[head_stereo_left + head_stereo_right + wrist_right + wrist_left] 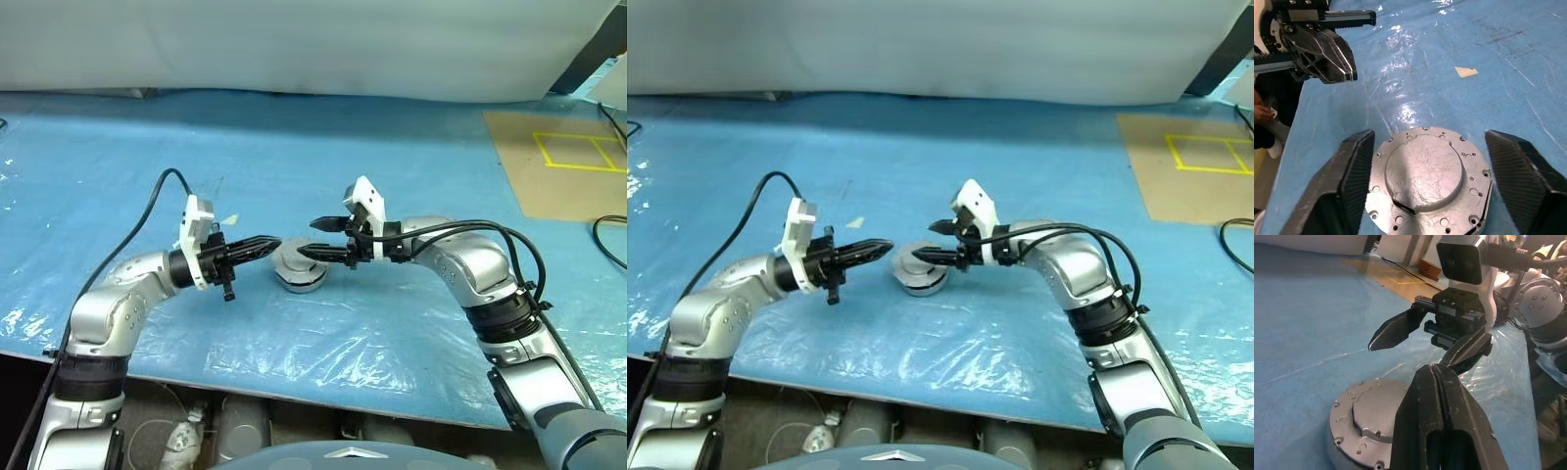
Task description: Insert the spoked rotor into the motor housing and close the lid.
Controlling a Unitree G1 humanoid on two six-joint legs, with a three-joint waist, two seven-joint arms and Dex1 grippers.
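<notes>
In the head views the left gripper [269, 243] sits left of centre, lying roughly level and pointing toward the middle of the frame. Its jaws are pressed together with nothing between them; the left wrist view shows the two black fingers meeting in a tight seam.

Just right of its tips, at the centre of the frame, stands the motor housing [300, 269], a short round silver cylinder on the blue plastic sheet [323, 166] that covers the table. The left fingertips look near its upper left edge but are well above the cylinder, clear of it.

The top of the cylinder is a flat silver plate, the lid [1425, 171], with a raised round centre and small screw holes round the rim. It does not lie flush: a dark gap shows under its near edge. No copper windings are visible and no spoked wheel lies on the sheet, so I judge that the rotor is already inside and the cover is on.

Right of centre the right gripper [315, 238] points toward the left of the frame, tilted slightly down, with its jaws spread wide and empty. In the right wrist view the two fingers stand either side of the cylinder, clear of it.

A small pale scrap [1466, 72] lies on the sheet beyond the cylinder.

The task looks nearly done; what may remain is seating the lid flush and drawing both arms away.
</notes>
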